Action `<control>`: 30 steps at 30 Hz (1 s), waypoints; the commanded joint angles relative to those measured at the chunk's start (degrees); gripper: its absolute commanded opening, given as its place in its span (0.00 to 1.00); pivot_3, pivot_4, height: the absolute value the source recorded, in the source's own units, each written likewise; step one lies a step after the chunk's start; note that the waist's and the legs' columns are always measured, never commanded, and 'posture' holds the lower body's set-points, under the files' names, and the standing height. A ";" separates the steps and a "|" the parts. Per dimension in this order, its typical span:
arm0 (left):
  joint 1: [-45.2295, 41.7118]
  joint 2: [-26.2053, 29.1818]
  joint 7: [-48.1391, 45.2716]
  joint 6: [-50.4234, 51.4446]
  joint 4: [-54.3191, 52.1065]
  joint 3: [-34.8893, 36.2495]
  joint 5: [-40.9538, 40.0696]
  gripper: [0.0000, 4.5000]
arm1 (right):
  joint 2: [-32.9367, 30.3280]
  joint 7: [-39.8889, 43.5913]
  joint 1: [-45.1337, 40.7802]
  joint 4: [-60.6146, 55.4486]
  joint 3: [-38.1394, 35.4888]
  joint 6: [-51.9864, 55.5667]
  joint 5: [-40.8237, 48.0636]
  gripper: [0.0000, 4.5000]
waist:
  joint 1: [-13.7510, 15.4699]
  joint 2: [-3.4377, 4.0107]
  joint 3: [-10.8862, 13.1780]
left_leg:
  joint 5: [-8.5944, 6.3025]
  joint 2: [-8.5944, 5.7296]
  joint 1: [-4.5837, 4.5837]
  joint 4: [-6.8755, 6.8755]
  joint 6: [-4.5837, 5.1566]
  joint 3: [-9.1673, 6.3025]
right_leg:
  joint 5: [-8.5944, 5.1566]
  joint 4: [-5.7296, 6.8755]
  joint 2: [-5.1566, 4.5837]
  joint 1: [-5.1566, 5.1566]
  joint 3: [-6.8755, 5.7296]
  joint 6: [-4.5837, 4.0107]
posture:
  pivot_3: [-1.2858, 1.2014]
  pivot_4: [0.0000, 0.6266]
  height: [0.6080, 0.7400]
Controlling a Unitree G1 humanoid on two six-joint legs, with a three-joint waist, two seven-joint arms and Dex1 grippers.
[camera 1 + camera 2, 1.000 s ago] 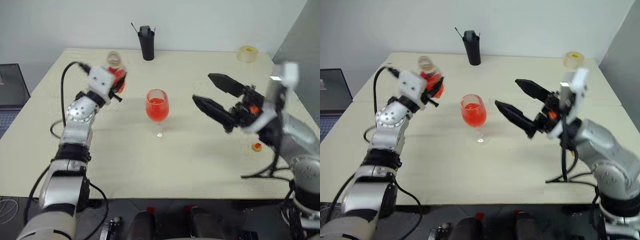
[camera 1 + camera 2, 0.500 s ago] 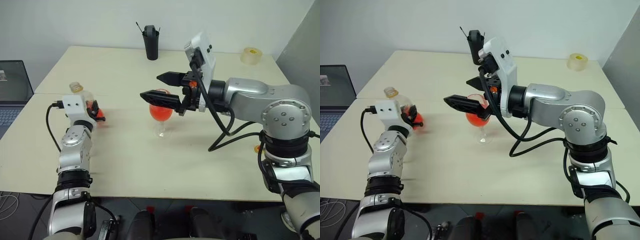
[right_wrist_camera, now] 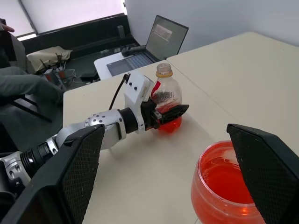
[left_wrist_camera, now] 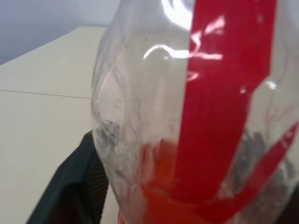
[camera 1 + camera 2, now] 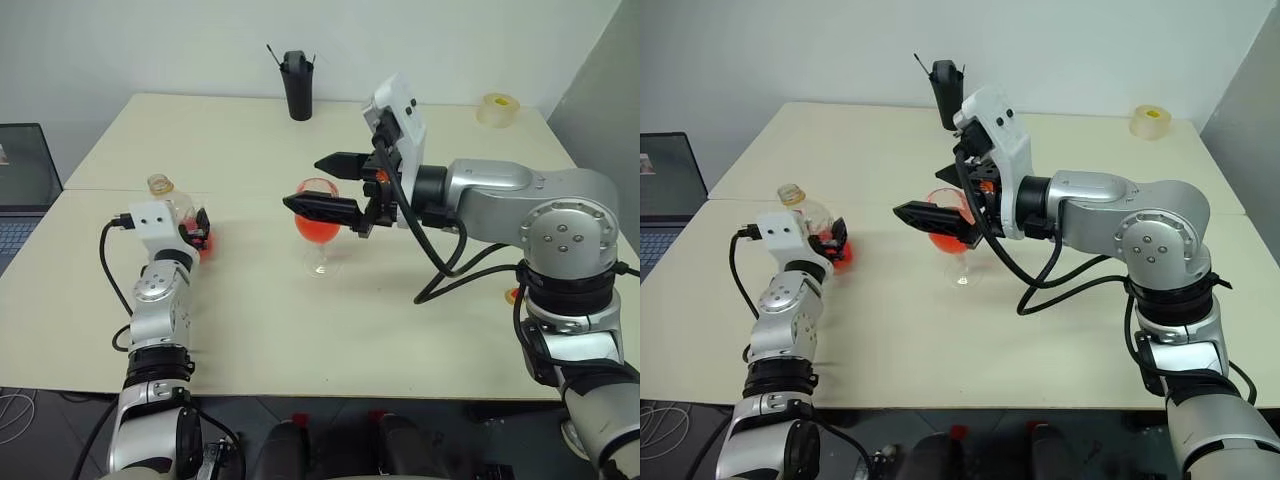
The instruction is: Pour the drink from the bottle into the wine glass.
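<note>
A plain white wall backs a pale cream desk made of 2 tops pushed together, a thin seam running across it on the robot's left; a grey panel edges the far right of the room, and an open laptop sits on a lower surface just off the desk's left side. At the desk's far edge stands a tall black cup with thin sticks in it, a roll of tape lies at the far right corner, and a small yellow-red cap rests near the right edge. The wine glass stands upright near the middle, its bowl well filled with the red drink. The bottle stands upright on the desk to the left, uncapped, a little red liquid pooled at its base. The left gripper has its jaws on either side of the bottle's lower body; whether they press it or have let go I cannot tell. The right gripper hovers with jaws spread wide near the glass, holding nothing.
</note>
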 commanded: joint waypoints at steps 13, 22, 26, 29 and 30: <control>10.75 1.20 -3.32 9.08 -21.49 -0.21 -1.89 1.00 | 0.75 2.03 0.33 -3.12 -2.54 -0.30 -2.51 1.00 | 0.00 0.00 0.00 | -0.03 0.04 0.00 -0.03 0.05 0.00 | 0.00 -0.04 -0.02 -0.02 0.03 0.00 | 0.52 0.24 1.00; 17.20 0.62 -1.11 14.74 -33.17 1.23 -1.82 1.00 | 0.35 3.52 0.58 -3.26 -2.74 -0.38 -3.60 1.00 | -0.01 0.00 0.00 | -0.06 0.02 0.00 -0.04 0.09 0.02 | 0.00 -0.07 -0.03 -0.01 0.05 0.00 | 0.52 0.24 1.00; 22.60 1.81 -4.94 17.76 -42.38 1.23 -4.93 1.00 | -0.77 4.35 0.71 -3.27 -3.40 -0.14 -3.67 1.00 | 0.00 0.01 0.01 | -0.06 0.05 0.01 -0.06 0.10 0.01 | 0.00 -0.11 -0.03 -0.02 0.07 0.00 | 0.52 0.24 1.00; 23.25 7.39 -15.65 20.61 -46.28 3.08 -12.89 1.00 | -3.52 6.64 1.20 -3.12 -4.55 0.13 -3.41 1.00 | 0.17 0.01 0.01 | -0.06 0.04 0.00 -0.07 0.10 0.00 | 0.00 -0.19 -0.03 -0.02 0.07 -0.01 | 0.52 0.24 1.00; 22.80 9.37 -18.77 21.51 -46.85 4.33 -15.82 1.00 | -4.60 7.53 1.34 -3.21 -5.02 0.37 -3.08 1.00 | 0.25 0.02 0.02 | -0.06 0.03 -0.01 -0.07 0.10 -0.02 | -0.01 -0.24 -0.02 -0.01 0.05 -0.01 | 0.52 0.24 1.00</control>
